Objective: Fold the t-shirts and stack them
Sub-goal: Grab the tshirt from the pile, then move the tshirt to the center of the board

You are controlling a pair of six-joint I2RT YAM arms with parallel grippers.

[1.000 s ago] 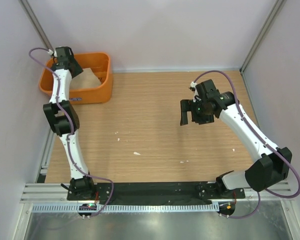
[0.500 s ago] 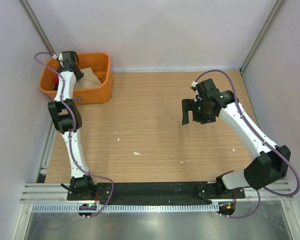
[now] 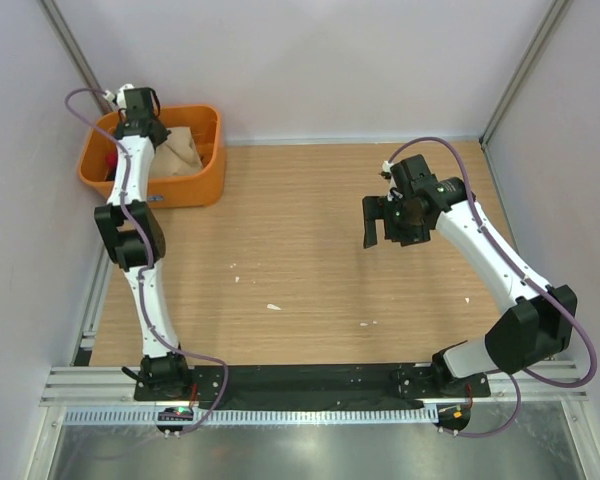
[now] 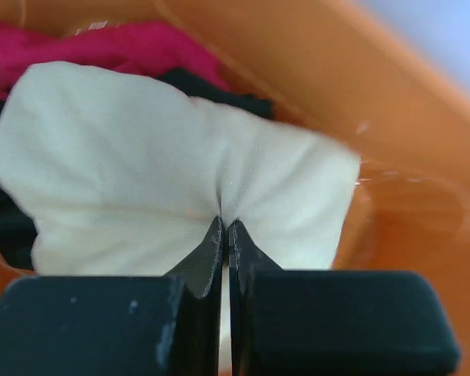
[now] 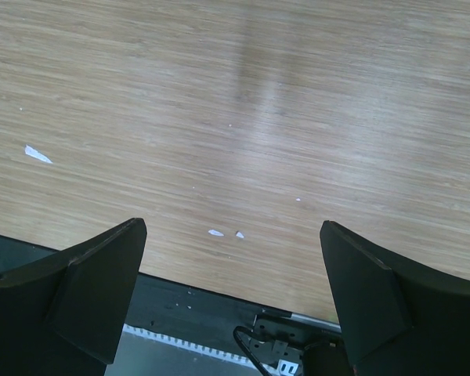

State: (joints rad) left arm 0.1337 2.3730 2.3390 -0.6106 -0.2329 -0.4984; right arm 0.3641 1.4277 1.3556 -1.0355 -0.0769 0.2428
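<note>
The t-shirts lie bunched in the orange basket (image 3: 190, 190) at the back left. My left gripper (image 3: 145, 132) reaches down into it and is shut on a pinched fold of the tan-beige t-shirt (image 4: 141, 157), fingertips (image 4: 216, 235) pressed together in the cloth. That shirt also shows in the top view, the tan-beige t-shirt (image 3: 185, 150). A red t-shirt (image 4: 102, 43) and a black t-shirt (image 4: 219, 88) lie under and behind it. My right gripper (image 3: 383, 224) hovers open above the bare table, right of centre, with nothing between its fingers (image 5: 102, 282).
The basket wall (image 4: 352, 86) rises close on the right of the pinched shirt. Small white scraps (image 3: 273, 306) dot the wooden table (image 3: 280, 230). Grey walls enclose the table on three sides; a black strip (image 5: 180, 305) runs along the near edge.
My left gripper has gone from open to shut, pinching the tan-beige shirt inside the basket, after shifting slightly toward the back. The right arm has hardly moved and stays open.
</note>
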